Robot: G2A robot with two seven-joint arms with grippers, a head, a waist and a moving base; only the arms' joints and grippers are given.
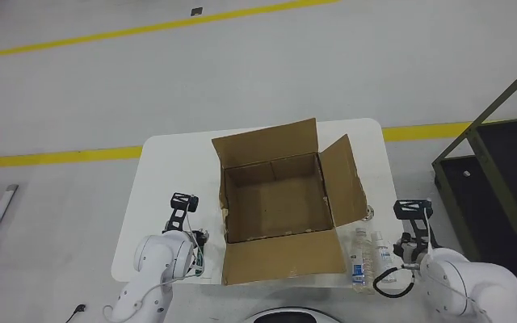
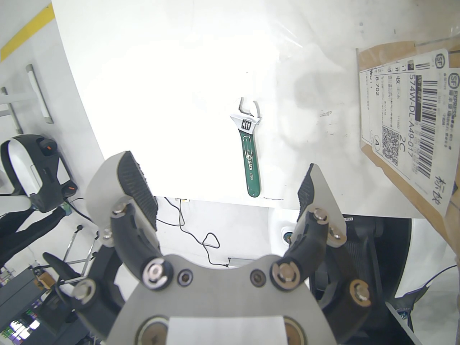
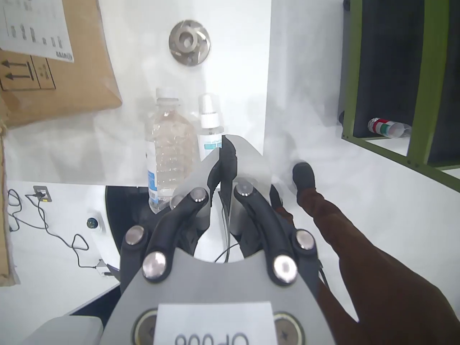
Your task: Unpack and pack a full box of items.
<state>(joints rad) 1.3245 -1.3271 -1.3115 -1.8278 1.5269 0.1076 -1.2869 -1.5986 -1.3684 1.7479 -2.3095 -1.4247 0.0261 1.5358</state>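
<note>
An open cardboard box (image 1: 279,206) stands in the middle of the white table (image 1: 170,169), its flaps spread and its inside bare. A green-handled adjustable wrench (image 2: 248,156) lies flat near the table's front edge, left of the box (image 2: 406,116). My left gripper (image 2: 222,184) hangs open just short of the wrench's handle end, holding nothing. A clear water bottle (image 3: 167,145) and a small spray bottle (image 3: 209,123) lie side by side right of the box. My right gripper (image 3: 226,150) is shut and empty, close over the spray bottle's lower end.
A round metal flange (image 3: 188,41) lies beyond the bottles, near the box's right flap (image 3: 54,37). A green-framed cart (image 1: 477,169) stands off the table's right side. Cables trail on the floor below the front edge.
</note>
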